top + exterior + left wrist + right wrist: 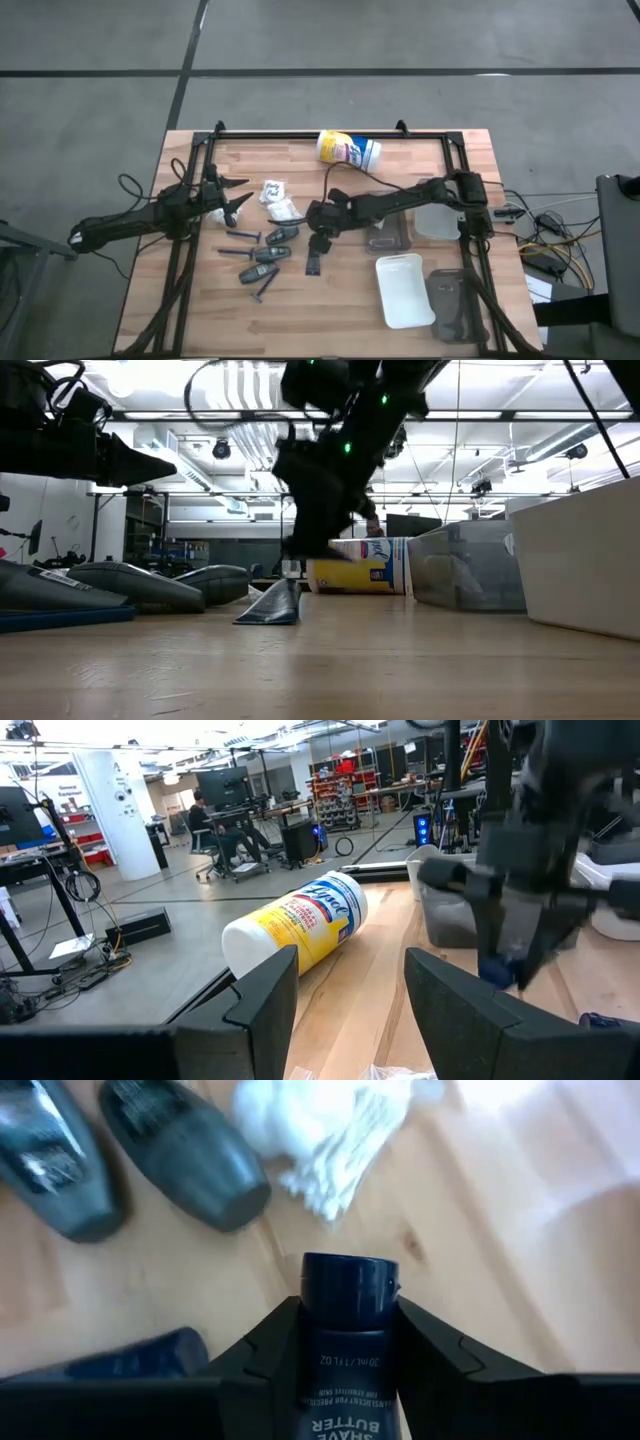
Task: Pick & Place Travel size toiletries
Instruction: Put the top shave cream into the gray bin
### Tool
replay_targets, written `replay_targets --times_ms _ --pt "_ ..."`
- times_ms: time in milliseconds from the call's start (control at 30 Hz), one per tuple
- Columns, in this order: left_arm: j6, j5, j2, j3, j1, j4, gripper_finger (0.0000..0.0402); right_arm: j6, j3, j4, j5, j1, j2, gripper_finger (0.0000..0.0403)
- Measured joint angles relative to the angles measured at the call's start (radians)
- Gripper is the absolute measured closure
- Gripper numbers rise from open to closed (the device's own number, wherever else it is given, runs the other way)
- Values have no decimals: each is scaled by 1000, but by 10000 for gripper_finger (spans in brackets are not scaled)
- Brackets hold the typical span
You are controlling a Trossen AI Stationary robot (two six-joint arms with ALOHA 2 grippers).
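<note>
The right gripper (345,1342) was low over the middle of the wooden worktop (340,310), and its fingers (268,1342) were pinching a dark tube (346,1330) with a round navy cap and pale print on its body. The tube stood between the two fingers, with its cap reaching out past the fingertips. In the high view the same tube (314,264) showed as a dark oblong just under the right gripper (320,243). In the low view its lower end (272,606) looked to be touching the wood, tilted.

Just beyond the fingertips lay a white crinkly packet (335,1142), and beside it two dark grey tubes (180,1148) rested flat on the worktop. Near one finger, a dark blue stick (130,1355) lay on the wood. In the high view more of these small items, grey tubes (260,272) and slim sticks (243,235), were gathered on the side of the right fingers that faces the left arm.

The left gripper (345,990) hovered apart from them at its own side of the worktop. Its fingers (265,995) were spread and held nothing. Past them lay a yellow-and-white canister (295,920) on its side.

On the far side of the right arm stood the plastic trays (405,290).
</note>
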Motion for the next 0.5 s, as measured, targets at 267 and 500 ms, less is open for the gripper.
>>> replay_targets --times_ms 267,500 --pt "0 0 0 0 0 0 211 -60 -79 2 0 2 -185 274" --pt "0 0 1 0 0 0 211 -15 -266 97 1 17 -377 276"
